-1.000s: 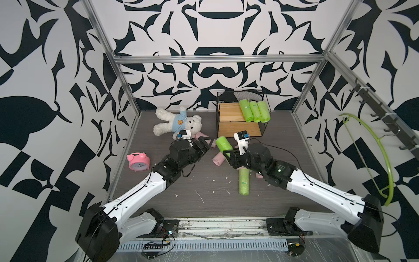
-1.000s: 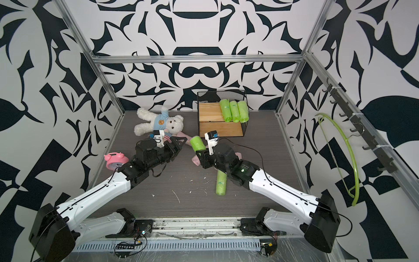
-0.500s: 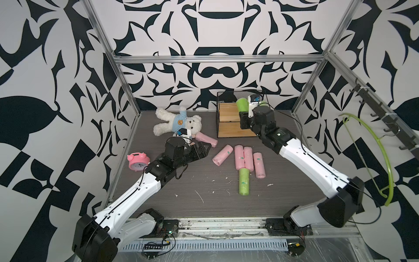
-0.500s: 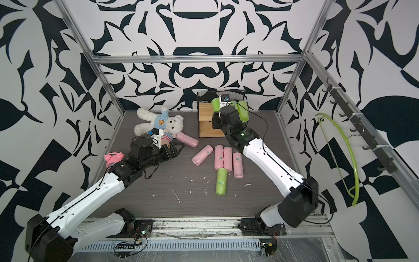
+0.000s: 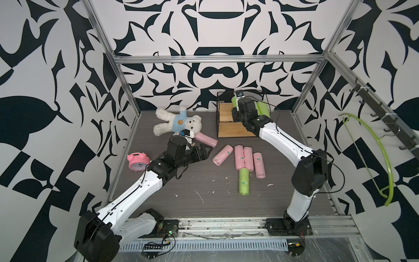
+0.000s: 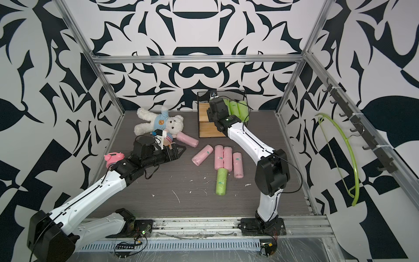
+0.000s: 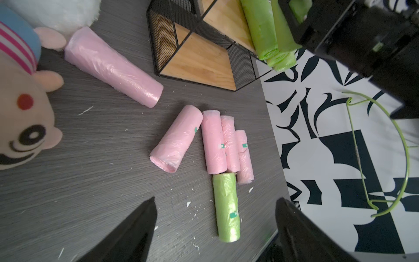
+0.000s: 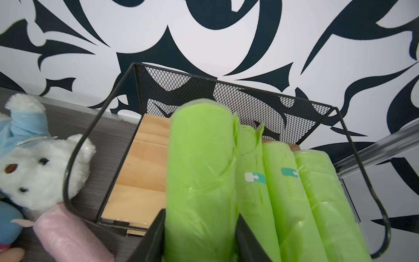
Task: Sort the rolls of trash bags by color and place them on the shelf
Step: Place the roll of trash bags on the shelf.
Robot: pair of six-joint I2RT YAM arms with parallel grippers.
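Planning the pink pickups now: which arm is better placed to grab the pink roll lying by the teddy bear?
Left, probably. The left gripper is open, empty and close to that pink roll on the table; the right gripper is shut on a green roll at the top board of the shelf.
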